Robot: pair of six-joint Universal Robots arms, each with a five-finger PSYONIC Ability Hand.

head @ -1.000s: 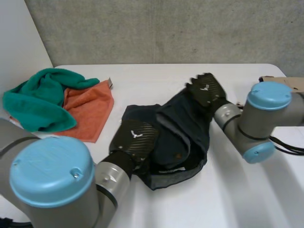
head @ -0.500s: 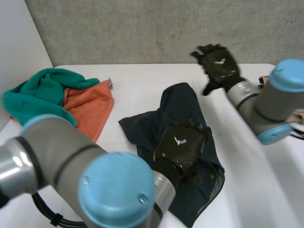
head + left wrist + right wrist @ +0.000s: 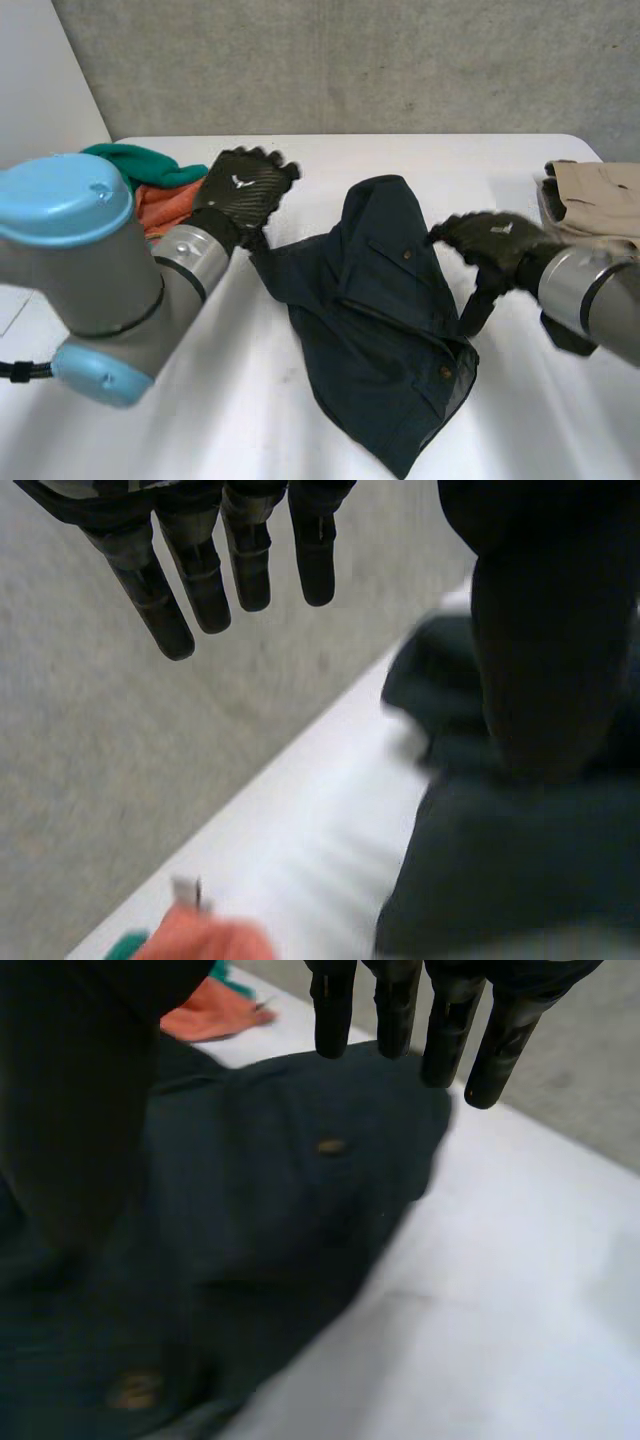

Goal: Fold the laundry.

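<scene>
**White surface (image 3: 330, 150), dark garment (image 3: 380, 330) spread out, both robot hands free of it**

Above the white surface, the left robot hand (image 3: 243, 185) is raised with its fingers (image 3: 200, 575) straight and spread, holding nothing. Half a second ago it pressed down on the middle of the garment. Now it has drawn back to the cloth's left corner and sits between that corner and the orange cloth (image 3: 160, 210), with the green towel (image 3: 130, 155) just beyond.

The right robot hand (image 3: 492, 240) has done the opposite. It was lifted well clear toward the far edge of the surface and has since come down to the garment's right edge. Its fingers (image 3: 395, 1010) hang straight over the dark cloth and grip nothing. Whether they touch the fabric cannot be told.

The garment lies in the middle of the surface between the two robot hands. A second ago it was bunched under both palms. It now lies longer and flatter, running from a peak at the far end to a loose corner at the near edge, with two buttons (image 3: 407, 255) showing on its upper layer. Ridges remain along its length, so it is not yet smooth.

A beige folded garment (image 3: 595, 195) sits at the right edge, well apart from the dark one.

This looks like the end of the spreading step. With both robot hands free, the next move probably calls for fresh holds on the edges, to smooth the cloth or start the first fold.
</scene>
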